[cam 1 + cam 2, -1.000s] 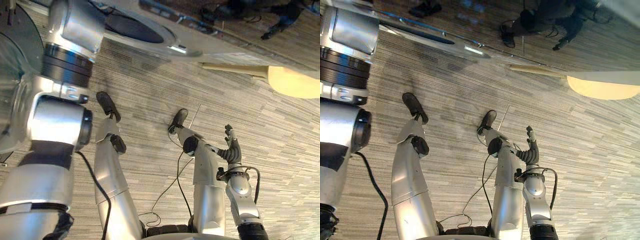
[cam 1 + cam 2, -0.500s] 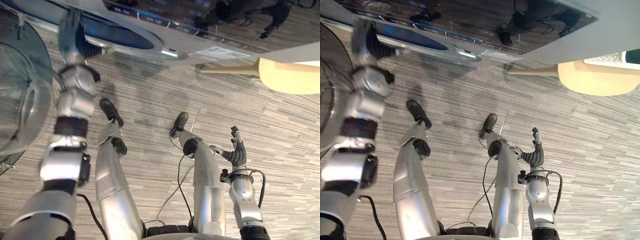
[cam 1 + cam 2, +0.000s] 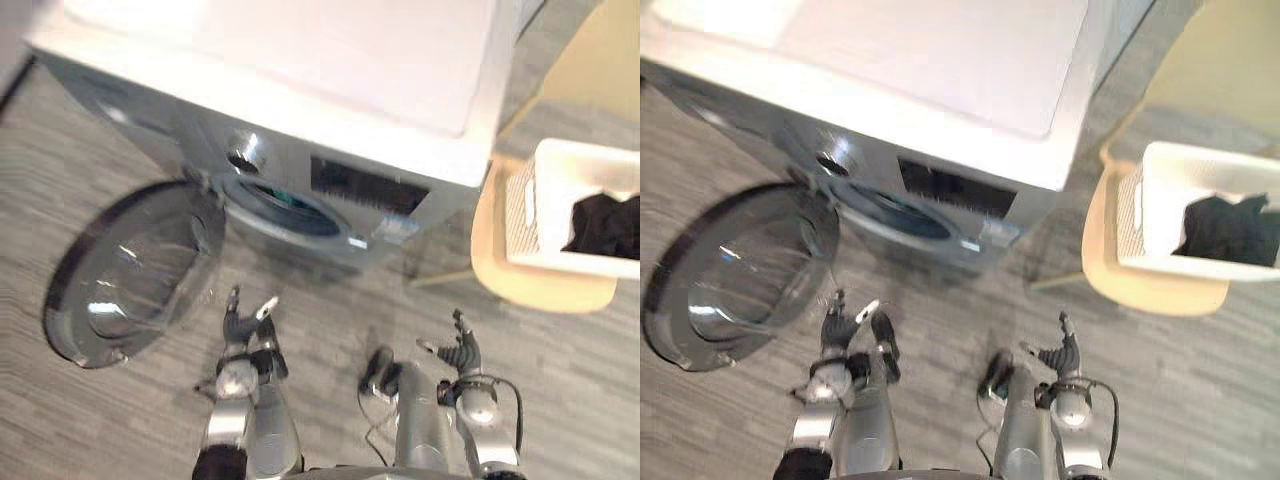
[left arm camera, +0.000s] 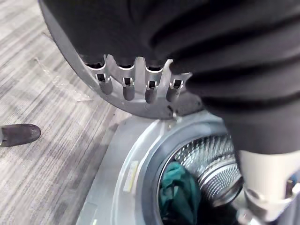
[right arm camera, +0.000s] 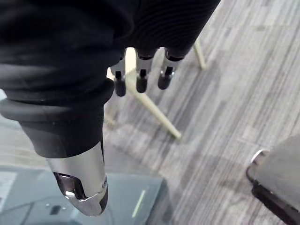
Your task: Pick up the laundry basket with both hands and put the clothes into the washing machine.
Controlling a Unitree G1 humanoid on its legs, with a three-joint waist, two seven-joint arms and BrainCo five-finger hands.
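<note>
The white laundry basket [image 3: 545, 205] stands on a pale chair [image 3: 520, 285] to the right of the washing machine [image 3: 330, 80], with dark clothes [image 3: 1225, 228] inside it. The washer's round glass door [image 3: 130, 270] hangs open to the left. A teal garment [image 4: 177, 197] lies in the drum [image 3: 290, 205]. My left hand [image 3: 240, 328] is low in front of the drum, fingers [image 4: 136, 89] straight and empty. My right hand [image 3: 465, 352] is low below the chair, open and empty, well short of the basket.
The chair's pale wooden legs [image 5: 152, 110] slant down to the grey striped floor [image 3: 560, 380] beside the washer. The open door takes up the floor space to the left of my left hand.
The camera has tilted up, bringing the washer top, chair and basket into view. My left arm has dropped from high by the washer to low in front. The right hand stays open.
</note>
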